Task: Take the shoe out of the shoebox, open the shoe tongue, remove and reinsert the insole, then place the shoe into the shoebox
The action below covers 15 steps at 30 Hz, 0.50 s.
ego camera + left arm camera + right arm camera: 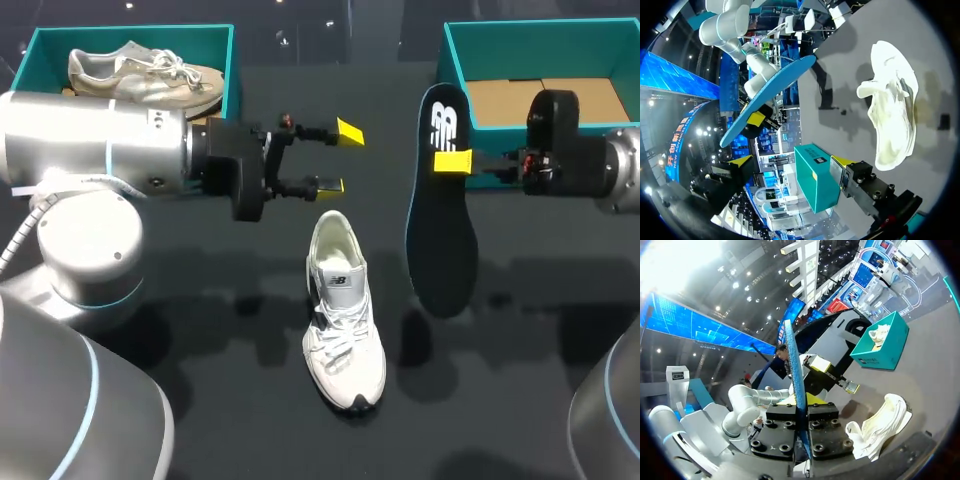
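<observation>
The greatest risk is judged to lie in the reinsertion. The shoe (341, 325) is gripped by nothing: it lies on the worktop (240, 385) with its toe toward the robot and its opening turned upward, so it could be pushed along or tipped on its side once the insole (440, 240) is pressed into it. The insole is pinched near one end only, and its long free part hangs down unsupported. It could bend, catch on the collar or the tongue, or fold inside the shoe rather than lie flat. Since only one end is gripped, the insole might also be twisted or drawn out of the grip under load.

The right pincer (446, 162) is closed on the insole, which is seen edge-on between its two fingers in the right wrist view and is held in the air, beside the shoe and in front of the empty shoebox (540, 27). The left pincer (340, 158) is spread wide and holds nothing. It is poised above the worktop just beyond the heel of the shoe, touching neither shoe nor insole. A second shoe (140, 75) is seen in the other shoebox (228, 70) on the far left.
</observation>
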Each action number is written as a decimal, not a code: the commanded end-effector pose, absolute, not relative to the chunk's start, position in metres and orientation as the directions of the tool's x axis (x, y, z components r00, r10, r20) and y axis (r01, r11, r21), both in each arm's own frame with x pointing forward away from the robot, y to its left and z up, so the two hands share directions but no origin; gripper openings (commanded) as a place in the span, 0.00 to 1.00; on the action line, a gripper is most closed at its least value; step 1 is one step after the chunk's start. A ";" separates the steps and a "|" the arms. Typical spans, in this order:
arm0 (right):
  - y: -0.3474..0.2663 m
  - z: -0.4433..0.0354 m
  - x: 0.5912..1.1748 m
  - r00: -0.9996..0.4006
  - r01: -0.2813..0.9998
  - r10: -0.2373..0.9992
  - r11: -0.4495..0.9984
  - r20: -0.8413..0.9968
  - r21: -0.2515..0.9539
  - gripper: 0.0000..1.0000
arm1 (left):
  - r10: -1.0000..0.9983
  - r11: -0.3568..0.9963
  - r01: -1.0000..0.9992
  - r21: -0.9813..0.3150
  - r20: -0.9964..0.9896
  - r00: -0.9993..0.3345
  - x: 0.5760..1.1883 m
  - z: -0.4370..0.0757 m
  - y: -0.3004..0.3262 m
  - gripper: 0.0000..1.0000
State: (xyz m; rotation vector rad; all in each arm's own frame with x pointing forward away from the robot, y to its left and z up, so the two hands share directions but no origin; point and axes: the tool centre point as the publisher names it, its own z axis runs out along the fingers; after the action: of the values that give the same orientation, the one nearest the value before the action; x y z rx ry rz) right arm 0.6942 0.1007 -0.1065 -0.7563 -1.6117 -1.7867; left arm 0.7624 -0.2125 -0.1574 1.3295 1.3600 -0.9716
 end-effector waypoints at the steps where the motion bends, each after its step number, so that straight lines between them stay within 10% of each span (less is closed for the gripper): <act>1: 0.103 -0.108 0.696 -0.651 0.759 -0.065 -0.071 0.757 0.647 0.00 | 0.203 0.091 0.992 0.085 -0.977 0.065 0.761 -0.160 -0.214 1.00; 8: 0.104 -0.114 0.744 -0.424 0.903 0.029 -0.067 0.905 0.425 0.00 | 0.203 0.091 0.992 0.085 -0.977 0.065 0.761 -0.160 -0.214 1.00; 15: 0.103 -0.116 0.754 -0.463 0.883 0.033 -0.073 0.886 0.464 0.00 | 0.203 0.091 0.992 0.085 -0.977 0.065 0.761 -0.160 -0.214 1.00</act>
State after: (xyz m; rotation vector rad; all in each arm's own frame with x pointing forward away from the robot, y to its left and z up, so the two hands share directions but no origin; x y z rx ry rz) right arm 0.7509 0.1020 -0.1140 -1.0171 -1.5288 -1.6218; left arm 0.7609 -0.2121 -0.1596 1.3130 1.3430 -0.9797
